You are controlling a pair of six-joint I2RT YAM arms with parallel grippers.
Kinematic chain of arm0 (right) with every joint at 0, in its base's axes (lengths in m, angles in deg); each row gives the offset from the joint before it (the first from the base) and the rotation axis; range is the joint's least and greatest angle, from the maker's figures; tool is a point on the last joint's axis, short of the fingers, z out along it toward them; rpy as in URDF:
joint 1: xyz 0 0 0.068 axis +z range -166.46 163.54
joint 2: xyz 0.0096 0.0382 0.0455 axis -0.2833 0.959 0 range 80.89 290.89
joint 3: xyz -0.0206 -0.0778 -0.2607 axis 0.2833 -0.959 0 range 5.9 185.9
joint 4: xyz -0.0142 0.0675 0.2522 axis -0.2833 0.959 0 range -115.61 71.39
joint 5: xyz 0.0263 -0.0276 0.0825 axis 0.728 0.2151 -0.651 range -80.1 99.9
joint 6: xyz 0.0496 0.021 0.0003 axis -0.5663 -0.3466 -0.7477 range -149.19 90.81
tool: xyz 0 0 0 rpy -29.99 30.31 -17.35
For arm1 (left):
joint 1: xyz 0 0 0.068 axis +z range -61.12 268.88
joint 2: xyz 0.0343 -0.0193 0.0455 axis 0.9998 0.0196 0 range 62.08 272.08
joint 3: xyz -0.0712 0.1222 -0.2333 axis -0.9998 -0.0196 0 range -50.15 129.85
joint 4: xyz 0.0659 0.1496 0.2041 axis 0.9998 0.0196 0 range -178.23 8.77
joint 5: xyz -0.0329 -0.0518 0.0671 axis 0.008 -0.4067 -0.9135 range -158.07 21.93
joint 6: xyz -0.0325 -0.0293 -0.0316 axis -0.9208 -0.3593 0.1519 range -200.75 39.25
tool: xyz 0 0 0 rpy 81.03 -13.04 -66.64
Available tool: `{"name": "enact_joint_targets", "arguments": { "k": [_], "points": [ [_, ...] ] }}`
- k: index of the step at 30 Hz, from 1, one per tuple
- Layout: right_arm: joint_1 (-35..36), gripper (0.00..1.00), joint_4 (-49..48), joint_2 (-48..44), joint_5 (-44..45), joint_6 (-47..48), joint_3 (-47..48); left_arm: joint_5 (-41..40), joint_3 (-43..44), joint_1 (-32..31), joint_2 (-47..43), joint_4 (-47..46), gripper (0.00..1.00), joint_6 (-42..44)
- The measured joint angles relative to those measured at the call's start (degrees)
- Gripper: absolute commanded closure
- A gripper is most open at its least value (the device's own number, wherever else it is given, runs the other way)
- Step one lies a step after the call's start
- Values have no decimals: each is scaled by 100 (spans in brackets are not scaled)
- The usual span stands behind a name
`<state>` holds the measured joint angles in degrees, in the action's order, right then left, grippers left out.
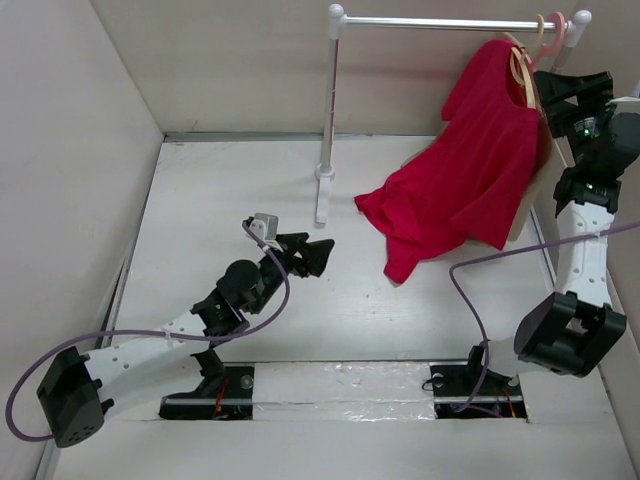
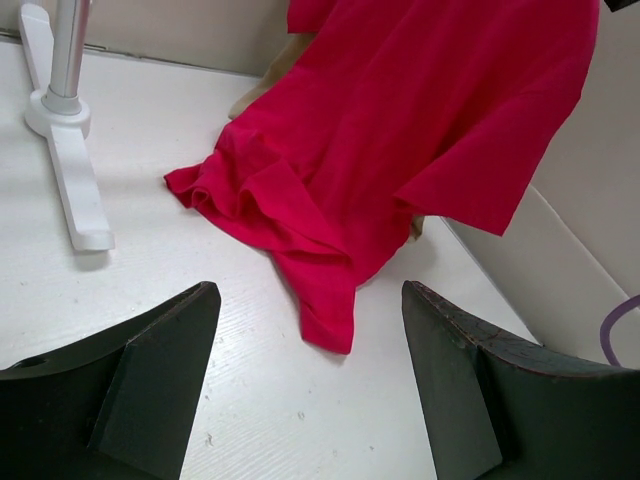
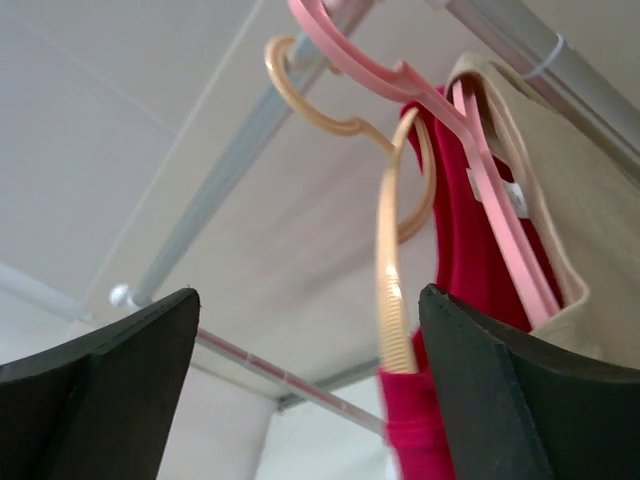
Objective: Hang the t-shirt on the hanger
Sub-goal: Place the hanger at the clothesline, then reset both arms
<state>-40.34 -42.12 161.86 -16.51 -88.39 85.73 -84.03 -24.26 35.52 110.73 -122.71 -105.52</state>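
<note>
Both claws spread and empty; red t-shirt [image 1: 470, 170] draped at the upper right.

The left claw [image 2: 308, 300], jaws wide apart and gripping nothing, sits well above the counter [image 1: 240, 180] at centre-left, its arm stretched out and pointing toward the shirt's hem. The right claw [image 3: 308, 300], equally spread, is on an arm raised near the rail [image 1: 440, 22], close by the hanger [image 3: 385, 270], which enters the t-shirt's neck; the hem trails onto the counter.
</note>
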Motion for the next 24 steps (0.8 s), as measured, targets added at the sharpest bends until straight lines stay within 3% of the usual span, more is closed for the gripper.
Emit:
{"name": "enact_joint_targets", "arguments": {
  "k": [8, 14, 19, 24],
  "points": [
    [262, 0, 42, -986, 940, 463, -490, -212, -133, -2, -459, -31, 22, -17],
    [1019, 0, -291, -2218, 1259, 656, -857, -522, -199, 0, -595, 72, 20, -15],
    [2256, 0, -1255, -3552, 706, 719, -2218, -739, -201, -2, -719, 170, 21, -13],
    [3163, 0, -1128, -4424, 247, 1130, -3825, -1084, -437, -2, -1222, 105, 21, 35]
  ]
}}
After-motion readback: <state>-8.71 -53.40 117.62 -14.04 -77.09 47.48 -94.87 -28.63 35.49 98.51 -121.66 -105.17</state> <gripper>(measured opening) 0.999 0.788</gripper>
